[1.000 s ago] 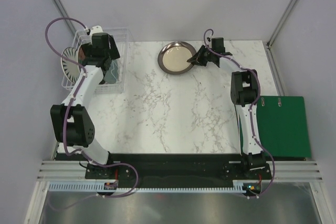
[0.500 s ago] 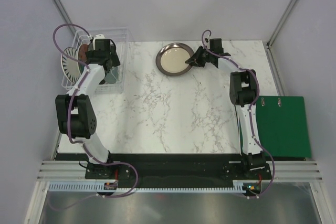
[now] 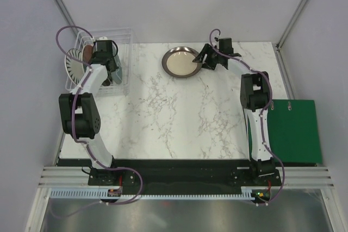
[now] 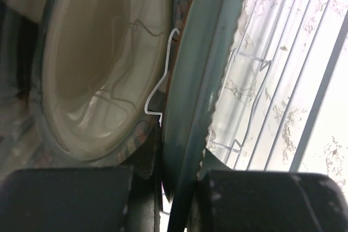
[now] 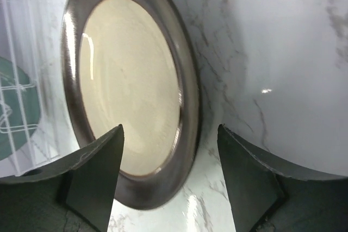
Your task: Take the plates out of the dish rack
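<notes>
The white wire dish rack (image 3: 126, 35) stands at the table's far left, with plates upright in it. My left gripper (image 3: 106, 68) reaches down into it. In the left wrist view the left gripper (image 4: 179, 191) is shut on the rim of the grey-teal plate (image 4: 198, 80). A black-rimmed cream plate (image 4: 103, 63) stands just behind a rack prong (image 4: 159, 88). A white plate with black stripes (image 3: 72, 64) sits at the rack's left end. The beige-centred brown plate (image 3: 182, 61) lies flat on the marble. My right gripper (image 5: 170, 129) is open, its fingers either side of that plate's rim (image 5: 187, 107).
A flat green board (image 3: 292, 131) lies at the table's right edge beside the right arm. The rack's clear tray wall (image 5: 22, 36) shows at the left of the right wrist view. White walls close the back and both sides.
The left gripper moved deeper into the rack and shut on the grey-teal plate. The right gripper opened and let go of the brown plate, which rests on the table.
</notes>
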Controlling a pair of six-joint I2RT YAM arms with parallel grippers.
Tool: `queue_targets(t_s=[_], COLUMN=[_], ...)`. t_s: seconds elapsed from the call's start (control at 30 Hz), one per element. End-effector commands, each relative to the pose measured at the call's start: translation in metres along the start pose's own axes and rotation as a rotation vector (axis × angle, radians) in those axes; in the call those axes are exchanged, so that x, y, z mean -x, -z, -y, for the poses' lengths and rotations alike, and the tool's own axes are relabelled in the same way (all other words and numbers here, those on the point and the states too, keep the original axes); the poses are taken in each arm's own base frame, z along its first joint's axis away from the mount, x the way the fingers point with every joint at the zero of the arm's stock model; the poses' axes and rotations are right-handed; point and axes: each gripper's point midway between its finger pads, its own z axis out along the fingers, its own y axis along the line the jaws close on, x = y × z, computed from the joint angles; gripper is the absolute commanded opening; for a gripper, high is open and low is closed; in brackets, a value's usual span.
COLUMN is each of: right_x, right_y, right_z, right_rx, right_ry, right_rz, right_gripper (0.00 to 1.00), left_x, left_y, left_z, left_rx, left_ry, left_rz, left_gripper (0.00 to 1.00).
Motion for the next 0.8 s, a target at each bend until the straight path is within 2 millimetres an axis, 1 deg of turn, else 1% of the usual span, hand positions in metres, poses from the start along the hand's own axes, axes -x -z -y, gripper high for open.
queue_targets(t_s=[0.0, 0.03, 0.07, 0.1, 0.17, 0.27, 0.4, 0.5, 0.53, 0.63, 0.77], right_x=[0.034, 0.038, 0.045, 0.048, 0.052, 0.053, 0.051, 0.049, 0.047, 0.039, 0.025], right_y=[0.046, 0.052, 0.064, 0.070, 0.083, 0.095, 0.103, 0.110, 0.111, 0.113, 0.112], right_z=[-0.007, -0.009, -0.014, -0.018, -0.024, -0.032, -0.044, -0.051, -0.054, -0.058, -0.059], right_rx=[-0.135, -0.145, -0.169, -0.172, -0.186, -0.185, -0.159, -0.140, -0.131, -0.122, -0.107], right_ry=[0.137, 0.154, 0.171, 0.184, 0.215, 0.232, 0.231, 0.234, 0.234, 0.243, 0.241], right_rz=[0.124, 0.140, 0.169, 0.179, 0.198, 0.205, 0.201, 0.202, 0.196, 0.182, 0.148], right_gripper=[0.79, 0.79, 0.83, 0.84, 0.87, 0.88, 0.88, 0.87, 0.88, 0.87, 0.85], left_x=[0.004, 0.010, 0.014, 0.019, 0.034, 0.051, 0.071, 0.079, 0.080, 0.085, 0.089], left_y=[-0.010, -0.005, -0.001, 0.002, 0.014, 0.028, 0.049, 0.058, 0.058, 0.068, 0.075], left_z=[0.019, 0.019, 0.018, 0.017, 0.015, 0.009, 0.002, -0.003, -0.004, -0.014, -0.020], left_rx=[-0.062, -0.064, -0.065, -0.064, -0.067, -0.057, -0.055, -0.039, -0.034, -0.003, 0.034], left_ry=[0.047, 0.054, 0.057, 0.062, 0.068, 0.070, 0.082, 0.069, 0.055, 0.042, 0.019], left_rz=[0.008, 0.024, 0.037, 0.054, 0.099, 0.146, 0.206, 0.235, 0.238, 0.280, 0.315], left_gripper=[0.02, 0.02, 0.02, 0.02, 0.02, 0.02, 0.02, 0.02, 0.02, 0.02, 0.02])
